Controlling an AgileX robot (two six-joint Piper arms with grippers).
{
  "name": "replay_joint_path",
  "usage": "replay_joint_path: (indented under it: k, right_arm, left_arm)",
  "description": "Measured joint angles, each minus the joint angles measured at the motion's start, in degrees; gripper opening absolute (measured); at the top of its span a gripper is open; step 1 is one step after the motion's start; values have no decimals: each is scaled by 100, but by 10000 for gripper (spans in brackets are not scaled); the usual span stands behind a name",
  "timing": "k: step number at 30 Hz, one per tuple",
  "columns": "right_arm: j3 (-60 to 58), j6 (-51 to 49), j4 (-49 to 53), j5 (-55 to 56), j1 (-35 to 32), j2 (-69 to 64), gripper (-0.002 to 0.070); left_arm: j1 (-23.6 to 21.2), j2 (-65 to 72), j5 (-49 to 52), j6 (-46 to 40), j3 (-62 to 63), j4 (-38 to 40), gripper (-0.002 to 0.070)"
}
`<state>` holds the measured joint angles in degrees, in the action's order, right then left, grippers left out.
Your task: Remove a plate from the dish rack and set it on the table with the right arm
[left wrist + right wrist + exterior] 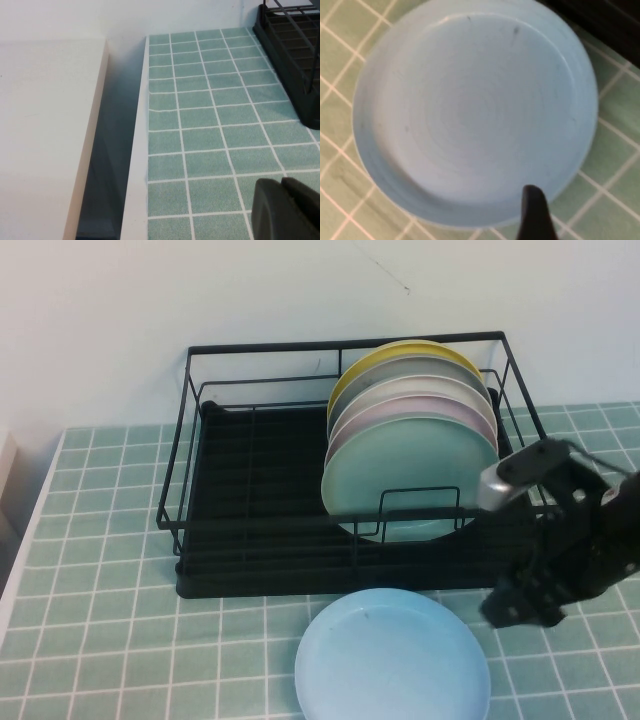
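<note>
Legible text: none was found in any view.
Plate (pixel 392 658): plain, carried no lettering or mark.
Dish rack (pixel 262 502): bare black wire and tray, bore no label or brand.
Table (pixel 110 570): tiles were unmarked.
Right arm (pixel 560 530): no readable marking was visible.

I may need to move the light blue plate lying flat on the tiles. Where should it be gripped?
Grip the light blue plate by its raised rim on its right edge, nearest the right gripper; it lies flat, so only the rim offers purchase. The left gripper hangs over the table's left end.
</note>
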<state>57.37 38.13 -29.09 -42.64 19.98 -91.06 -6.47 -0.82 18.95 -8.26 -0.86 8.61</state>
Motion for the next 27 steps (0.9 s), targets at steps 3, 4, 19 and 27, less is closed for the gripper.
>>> replay_joint_path:
  k: [3,4,19,27]
  right_arm:
    - [371,-721,915,-555,0,289,361]
    - [422,-837,1095,-612,0,431,318]
    - [-933,-86,6,23,0,4689,1]
    - [-1214,-38,-89,-933,0,6022,-1]
  left_arm:
    - [0,0,0,0,0,0,-4]
    - [0,0,0,0,0,0,-4]
    - [0,0,0,0,0,0,-4]
    - [0,0,0,0,0,0,-4]
